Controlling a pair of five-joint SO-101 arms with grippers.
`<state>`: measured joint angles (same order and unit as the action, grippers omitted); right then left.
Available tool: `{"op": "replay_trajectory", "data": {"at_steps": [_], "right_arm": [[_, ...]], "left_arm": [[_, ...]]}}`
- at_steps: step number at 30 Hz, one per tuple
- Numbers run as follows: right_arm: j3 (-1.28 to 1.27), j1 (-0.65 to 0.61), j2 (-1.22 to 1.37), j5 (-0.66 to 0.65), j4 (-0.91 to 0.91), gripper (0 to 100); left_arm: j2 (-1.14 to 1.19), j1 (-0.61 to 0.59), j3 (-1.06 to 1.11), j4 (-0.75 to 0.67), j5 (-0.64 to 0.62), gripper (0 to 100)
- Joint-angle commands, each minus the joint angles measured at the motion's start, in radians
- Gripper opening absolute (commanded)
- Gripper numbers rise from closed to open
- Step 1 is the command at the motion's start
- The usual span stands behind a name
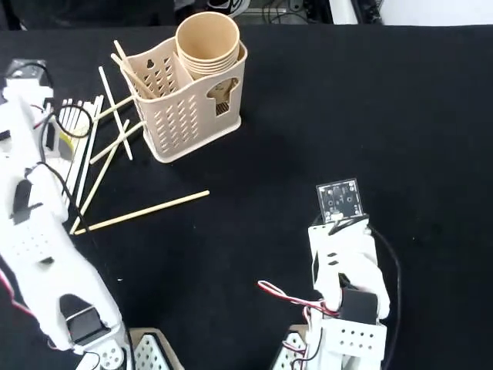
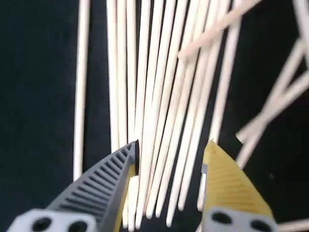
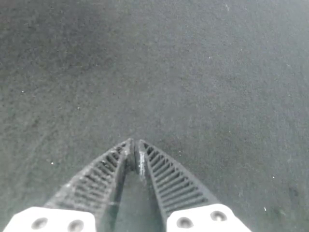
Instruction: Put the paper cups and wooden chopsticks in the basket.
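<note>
Left jaws gape over the chopsticks point(image 2: 159, 121) bunched on the surface point(image 1: 347, 116), gripping nothing. My right jaws are pressed together, empty; the cups point(image 1: 208, 42) sit stacked in the basket point(image 1: 185, 119).

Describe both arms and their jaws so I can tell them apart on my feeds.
Both are white plastic. The left arm has black cables; the right arm carries a black square board and red-and-white wires. The left gripper has one grey ribbed jaw and one yellow; the right gripper has two dark ribbed jaws on white mounts.
</note>
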<state>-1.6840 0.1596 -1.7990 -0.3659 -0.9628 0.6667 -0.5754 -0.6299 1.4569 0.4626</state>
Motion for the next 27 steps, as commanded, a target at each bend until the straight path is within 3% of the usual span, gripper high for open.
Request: {"op": "replay_trajectory", "data": {"at_steps": [1,8,13,19,27], "right_arm": [[-0.001,-0.014,-0.067,-0.006,0.003,1.5],[-0.001,-0.014,-0.067,-0.006,0.003,1.5],[-0.001,-0.014,-0.067,-0.006,0.003,1.5],[-0.001,-0.014,-0.067,-0.006,0.003,1.5],[-0.001,-0.014,-0.067,-0.006,0.003,1.5]], "left_arm": [[0.189,-0.015,-0.236,-0.023,0.002,22],[0.474,-0.028,-0.535,0.035,0.011,22],[0.589,-0.008,-0.762,0.152,0.011,4],[0.678,0.027,-1.013,0.307,0.005,3],[0.658,0.024,-1.021,0.307,-0.018,3]]}}
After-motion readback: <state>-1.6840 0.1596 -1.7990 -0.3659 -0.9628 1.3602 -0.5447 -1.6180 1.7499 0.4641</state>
